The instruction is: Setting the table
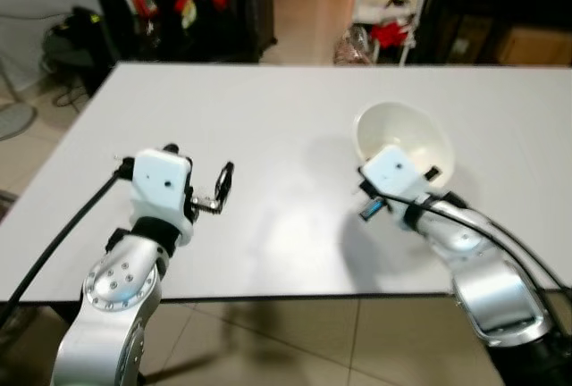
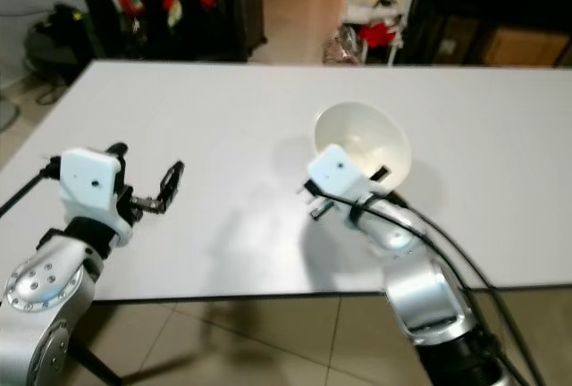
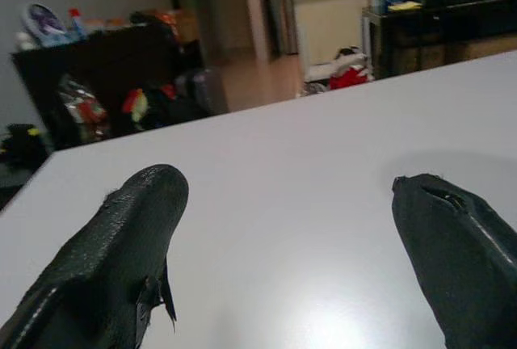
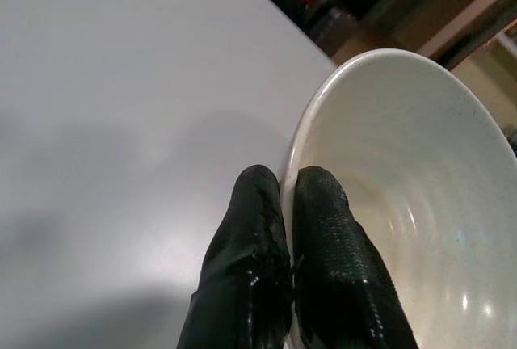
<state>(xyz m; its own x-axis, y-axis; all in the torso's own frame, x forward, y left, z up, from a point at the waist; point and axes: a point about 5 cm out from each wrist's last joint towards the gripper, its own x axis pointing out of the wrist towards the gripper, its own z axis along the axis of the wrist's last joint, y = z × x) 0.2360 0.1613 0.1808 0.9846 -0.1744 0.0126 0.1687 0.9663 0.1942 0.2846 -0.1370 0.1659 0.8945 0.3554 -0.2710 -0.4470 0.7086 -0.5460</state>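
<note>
- One bowl (image 1: 407,138), round, deep, glossy off-white ceramic, is tilting with its opening facing the robot, over the right half of the surface (image 1: 268,118), nearer the near edge than the far one.
- Right tool (image 4: 289,195) is pinching the bowl's rim: two black textured fingers (image 4: 250,228) closed tight, one outside the wall, one inside, nearly touching each other.
- Right arm is silver with a white wrist block and black cables running back off the near edge.
- Left tool (image 3: 283,203) is hovering over the left half of the surface near the near edge, its two rubbery black fingers (image 3: 137,220) spread wide and gripping nothing.
- Surface is one flat, smooth, matte white rectangular top, bare apart from the bowl; soft shadows are falling under both arms.
- Floor (image 1: 295,341) below the near edge is showing beige tiles.
- Beyond the far edge: dark shelving (image 1: 179,2) with red and yellow clutter, a doorway, and black furniture on the right.
</note>
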